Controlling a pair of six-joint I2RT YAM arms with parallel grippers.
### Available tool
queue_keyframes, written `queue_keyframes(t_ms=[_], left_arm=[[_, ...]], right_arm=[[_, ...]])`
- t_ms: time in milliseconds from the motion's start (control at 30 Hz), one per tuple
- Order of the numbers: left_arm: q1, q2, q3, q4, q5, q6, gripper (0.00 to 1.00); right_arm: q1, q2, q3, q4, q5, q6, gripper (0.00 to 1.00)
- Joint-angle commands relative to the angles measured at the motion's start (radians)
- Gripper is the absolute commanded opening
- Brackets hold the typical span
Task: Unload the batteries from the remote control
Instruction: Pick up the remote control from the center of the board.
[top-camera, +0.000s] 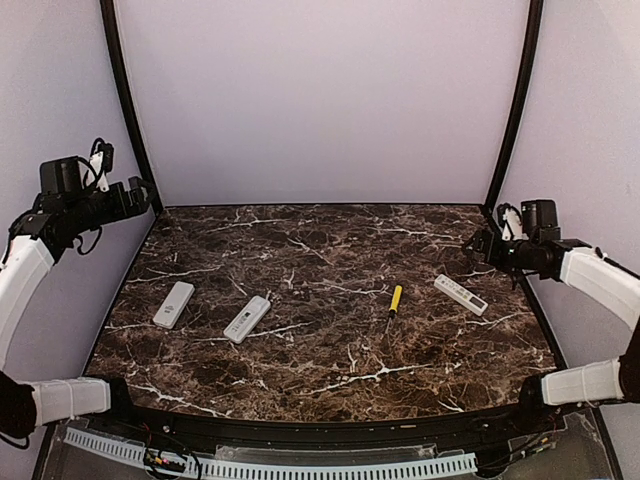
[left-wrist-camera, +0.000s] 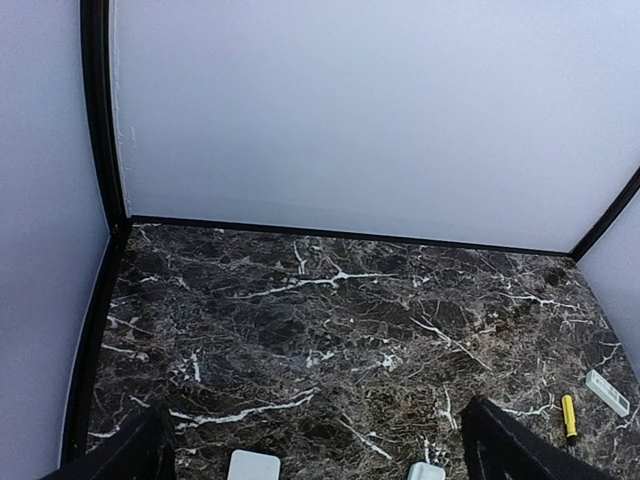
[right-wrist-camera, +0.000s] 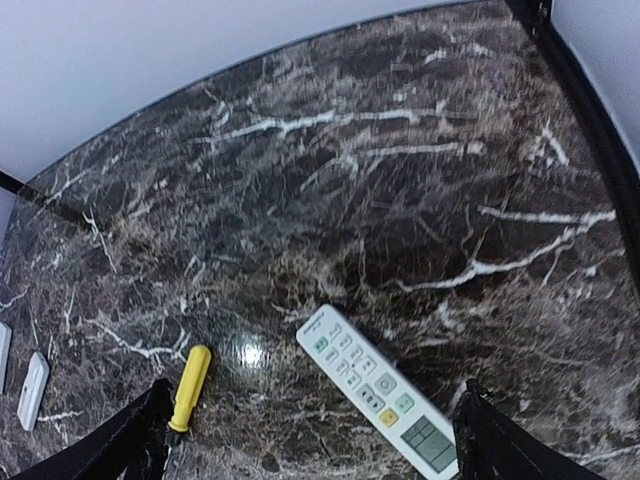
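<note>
Batteries are nowhere in view. No loose cell lies on the marble table (top-camera: 320, 250), so my judgement is that they sit inside the remotes. There are three white remotes. The right remote (top-camera: 461, 294) lies near the right edge, and the right wrist camera shows it keypad-up, with green and orange keys and a grey panel at one end. The middle remote (top-camera: 247, 318) and the left remote (top-camera: 174, 305) lie near each other on the left half, and I cannot tell which face they show. A yellow-handled screwdriver (top-camera: 395, 299) lies between the middle remote and the right one, apart from both.

The left gripper (top-camera: 140, 195) hangs high at the left wall and the right gripper (top-camera: 478, 243) at the right edge, above and behind the right remote. Both have their jaws spread wide and hold nothing.

The unloading looks not yet begun. The right arm is best placed to start on the right remote. With its keys facing up, the battery door is probably underneath, so the remote wants turning over first. One gripper should then pin the body flat across its width while the other slides or pries the cover off, and the cells should be lifted out one at a time.

No brand name or key lettering can be read in any view.
</note>
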Motion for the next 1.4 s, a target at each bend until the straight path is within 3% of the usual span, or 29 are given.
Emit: queue_keyframes(t_ms=[0, 167, 400, 700, 1367], left_arm=[[0.005, -0.089, -0.035, 0.015, -0.104, 0.068, 0.99], [0.005, -0.078, -0.034, 0.006, -0.082, 0.064, 0.99], [0.005, -0.057, -0.031, 0.003, -0.042, 0.043, 0.99], [0.005, -0.039, -0.031, -0.001, -0.047, 0.040, 0.99], [0.006, -0.028, -0.032, 0.001, -0.044, 0.034, 0.99]], right_arm=[[0.033, 0.081, 0.004, -0.096, -0.004, 0.064, 0.96], [0.036, 0.172, 0.008, -0.062, -0.057, 0.081, 0.97], [0.014, 0.308, 0.070, -0.105, 0.001, 0.081, 0.97], [-0.070, 0.349, 0.034, -0.075, -0.016, 0.090, 0.97], [-0.053, 0.374, 0.046, -0.153, 0.033, 0.069, 0.92]])
